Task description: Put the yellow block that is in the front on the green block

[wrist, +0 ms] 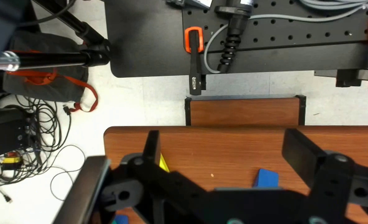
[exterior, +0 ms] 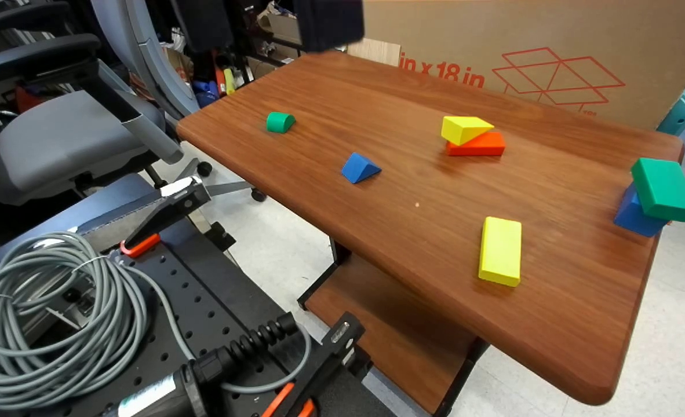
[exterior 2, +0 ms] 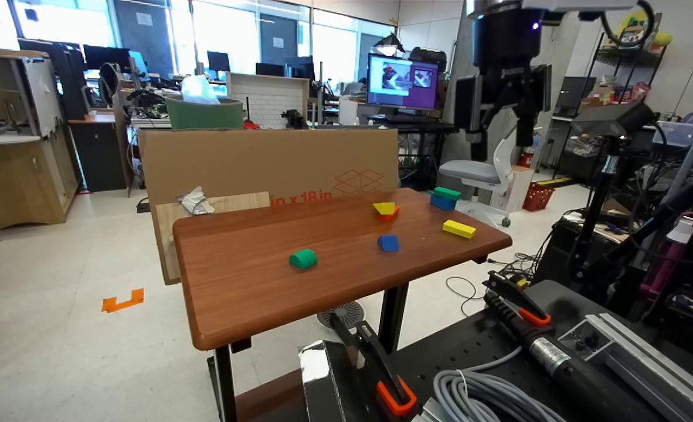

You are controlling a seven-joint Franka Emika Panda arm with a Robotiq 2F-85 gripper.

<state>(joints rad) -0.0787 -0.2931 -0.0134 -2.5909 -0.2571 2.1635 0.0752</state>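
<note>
We hold the fingers (wrist: 302, 155) spread wide and empty, high above the surface (exterior: 377, 220). The yellow block (exterior: 500, 252) lies flat on it, apart from the green block (exterior: 665, 188), which rests on a blue block (exterior: 638, 215) by the surface's edge. We judge this to be the reach, with the grasp not yet made: next we should centre over the yellow block, descend, and close across its narrow side.

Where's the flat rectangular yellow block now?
In an exterior view, the flat rectangular yellow block lies right of centre on the brown wood-grain table, left of the square green block.
</note>
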